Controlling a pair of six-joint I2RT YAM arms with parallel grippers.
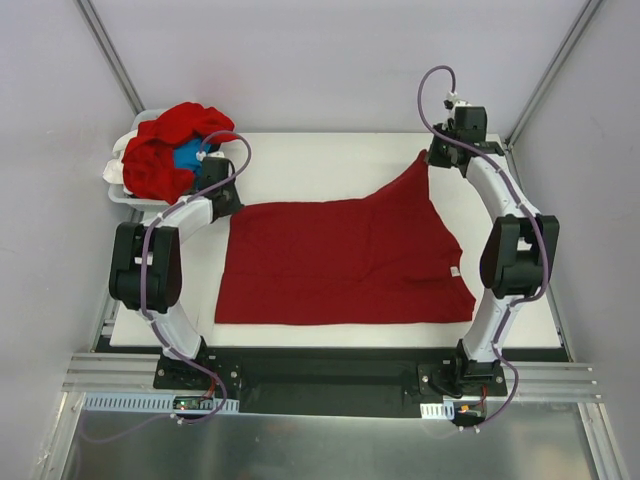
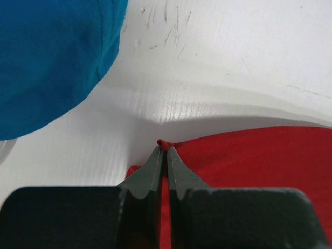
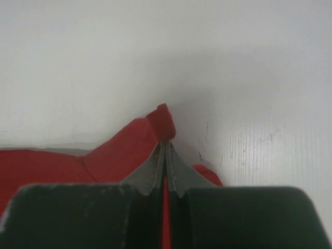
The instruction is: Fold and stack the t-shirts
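A deep-red t-shirt (image 1: 340, 262) lies spread across the white table, its small white label (image 1: 454, 271) near the right edge. My left gripper (image 1: 228, 195) is shut on the shirt's far left corner (image 2: 165, 143), the cloth pinched between the fingertips. At the far right, my right gripper (image 1: 436, 152) is shut on the shirt's sleeve tip (image 3: 163, 122), pulled up into a peak. More red t-shirts (image 1: 160, 150) with a bright blue one (image 1: 188, 155) lie heaped at the back left; the blue t-shirt (image 2: 52, 57) fills the left wrist view's upper left.
The heap sits in a white bin (image 1: 120, 185) at the table's back left corner. The white table board (image 1: 330, 160) shows bare behind the shirt. Grey enclosure walls stand on both sides and the metal rail (image 1: 330, 375) runs along the near edge.
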